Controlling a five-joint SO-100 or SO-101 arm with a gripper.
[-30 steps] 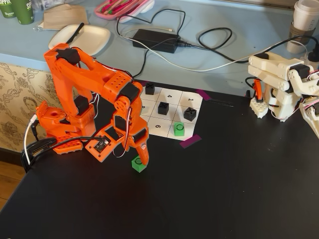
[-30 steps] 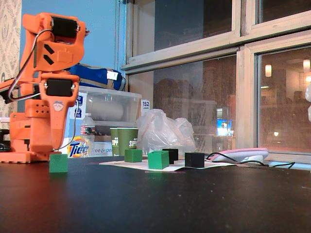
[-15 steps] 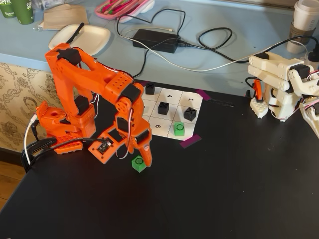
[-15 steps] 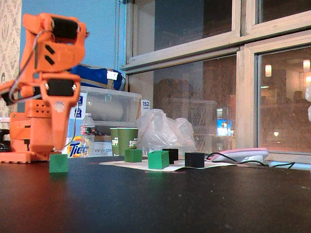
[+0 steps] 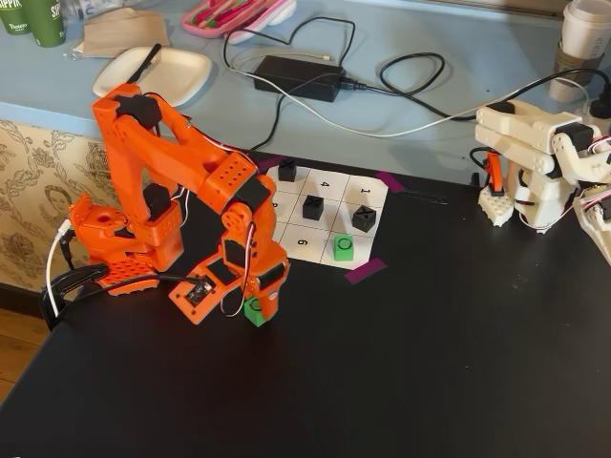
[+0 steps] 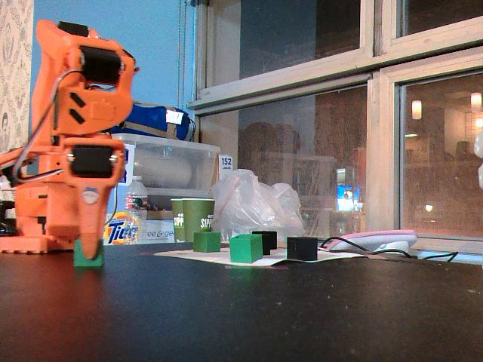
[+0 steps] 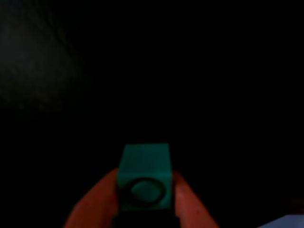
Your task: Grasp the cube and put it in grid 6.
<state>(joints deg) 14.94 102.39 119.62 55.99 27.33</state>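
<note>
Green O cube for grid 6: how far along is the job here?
Done: the gripper has reached the green O cube on the black table. In hand: its fingers flank the cube, which looks unlifted. Left: lift, carry, release in grid 6, still empty.

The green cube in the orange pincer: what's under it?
Under the green cube lies the bare black table; in a fixed view it appears to rest on the tabletop, off the paper grid. The pincer straddles it. Its underside is hidden, so contact isn't certain.
</note>
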